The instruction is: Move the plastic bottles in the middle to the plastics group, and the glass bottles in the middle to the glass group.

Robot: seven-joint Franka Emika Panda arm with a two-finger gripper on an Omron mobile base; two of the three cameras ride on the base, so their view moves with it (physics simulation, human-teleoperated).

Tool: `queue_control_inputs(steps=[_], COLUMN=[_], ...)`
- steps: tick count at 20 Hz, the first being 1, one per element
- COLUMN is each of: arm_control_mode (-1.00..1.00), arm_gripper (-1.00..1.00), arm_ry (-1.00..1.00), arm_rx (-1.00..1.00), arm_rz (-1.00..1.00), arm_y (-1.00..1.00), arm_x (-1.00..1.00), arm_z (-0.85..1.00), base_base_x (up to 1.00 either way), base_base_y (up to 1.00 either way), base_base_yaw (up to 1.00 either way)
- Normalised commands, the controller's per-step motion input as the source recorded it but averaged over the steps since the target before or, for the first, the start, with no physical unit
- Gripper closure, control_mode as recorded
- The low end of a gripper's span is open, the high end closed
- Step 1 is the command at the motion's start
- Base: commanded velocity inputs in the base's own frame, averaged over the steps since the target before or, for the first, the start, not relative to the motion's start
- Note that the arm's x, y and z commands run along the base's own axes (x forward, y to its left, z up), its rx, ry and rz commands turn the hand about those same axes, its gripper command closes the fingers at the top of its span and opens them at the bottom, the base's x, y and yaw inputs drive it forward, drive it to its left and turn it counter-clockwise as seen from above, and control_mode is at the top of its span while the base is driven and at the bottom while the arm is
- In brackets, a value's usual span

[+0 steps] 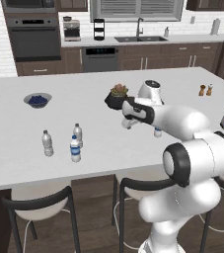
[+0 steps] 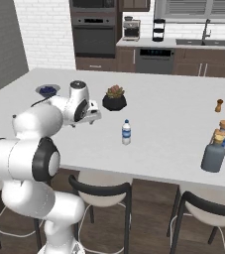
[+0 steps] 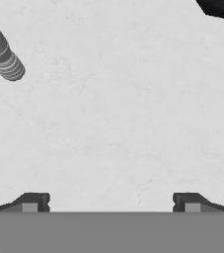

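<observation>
your end effector (image 3: 111, 202) hangs spread and empty over the bench (image 2: 173, 124); one blue-labelled plastic bottle (image 2: 126, 132) remains mid-bench, while the grey-blue glass bottle (image 2: 213, 155) already stands beside the glass group (image 2: 223, 130).

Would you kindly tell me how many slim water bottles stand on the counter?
4: three clustered at the counter's left, a plain one, another, a blue-labelled one; a fourth stands mid-counter. The arm may hide others.

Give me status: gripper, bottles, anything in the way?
Gripper open, empty, over bare counter. One water bottle standing mid-counter; three more grouped left. Grey-blue bottle beside pale bottle. Potted plant near the arm.
</observation>
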Motion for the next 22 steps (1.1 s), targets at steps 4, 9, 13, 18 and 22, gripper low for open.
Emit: queue_control_inputs(steps=[4,9,13,18,22], arm_control_mode=[-1.0,-1.0,-1.0,-1.0,-1.0], arm_gripper=[-1.0,-1.0,-1.0,-1.0,-1.0], arm_ry=[0.05,0.09,0.12,0.06,0.0], arm_rx=[0.0,0.03,0.03,0.08,0.0], arm_rz=[-0.33,-0.38,-0.37,-0.28,-0.03], arm_y=[-1.0,-1.0,-0.93,-0.71,-0.08], arm_x=[-0.02,0.0,0.15,0.27,0.29], arm_z=[0.04,0.23,0.24,0.03,-0.25], base_base_x=[0.0,0.0,0.0,0.0,0.0], base_base_y=[0.0,0.0,0.0,0.0,0.0], base_base_yaw=[0.0,0.0,0.0,0.0,0.0])
